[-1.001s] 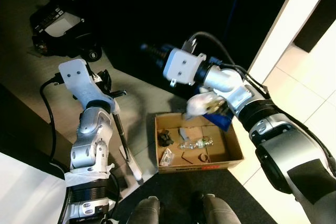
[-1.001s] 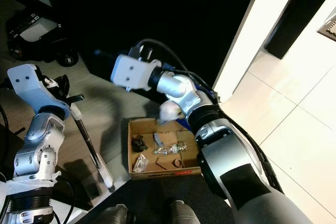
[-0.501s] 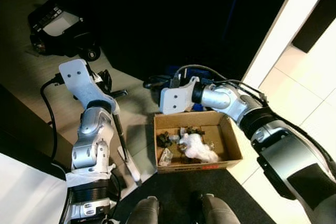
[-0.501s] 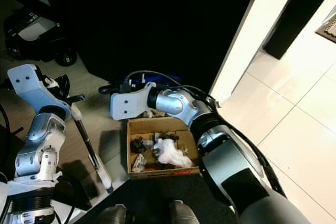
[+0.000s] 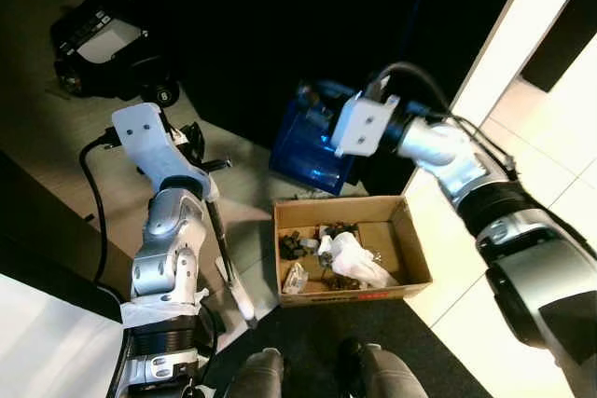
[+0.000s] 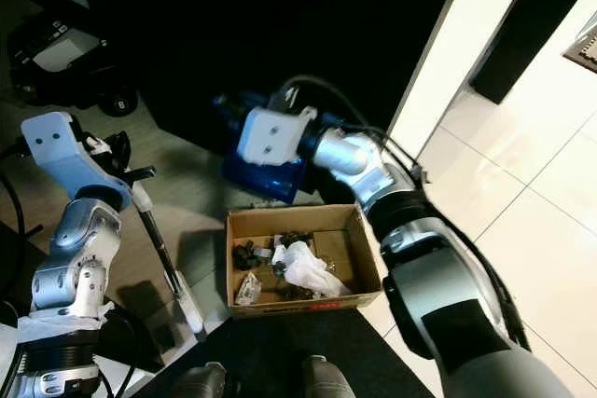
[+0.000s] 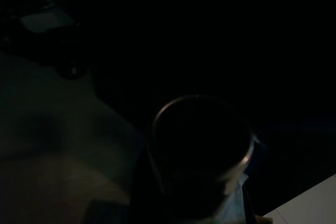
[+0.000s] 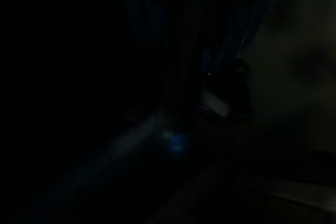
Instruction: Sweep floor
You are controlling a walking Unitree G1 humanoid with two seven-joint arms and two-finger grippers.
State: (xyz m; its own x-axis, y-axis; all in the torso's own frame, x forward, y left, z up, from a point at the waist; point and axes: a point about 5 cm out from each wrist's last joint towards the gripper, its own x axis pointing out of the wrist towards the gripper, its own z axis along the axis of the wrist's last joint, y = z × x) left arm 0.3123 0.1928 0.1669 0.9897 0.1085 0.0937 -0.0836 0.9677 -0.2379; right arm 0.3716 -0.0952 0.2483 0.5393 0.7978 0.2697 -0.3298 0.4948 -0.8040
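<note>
Floor (image 5: 56, 165) here is grey-brown, going to pale tile on my right past a white wall edge. Cardboard box (image 5: 415, 263) sits open-side-up right in front of my feet, serving as the bin: it holds a crumpled white wad (image 5: 354, 261) plus small dark scraps and a bit of clear plastic, so I judge the dump step done. Blue dustpan (image 5: 311, 142) is in my right claw (image 5: 328, 118), lifted above and just behind the box's far edge; it hangs tilted with its pan side facing up toward my head. Right claw looks clamped on the dustpan's upper part, but my wrist block hides the fingers, so cannot tell the exact grip. Broom stick (image 5: 216, 235) is on my left side, long axis running from my left claw (image 5: 198, 157) down and toward me, its white lower end (image 5: 239, 302) touching the floor just left of the box. Held near upright to keep it parked while the right arm works. Left claw sits around the stick's top; whether it is squeezed tight I cannot tell. Both wrist views too dark to help.
</note>
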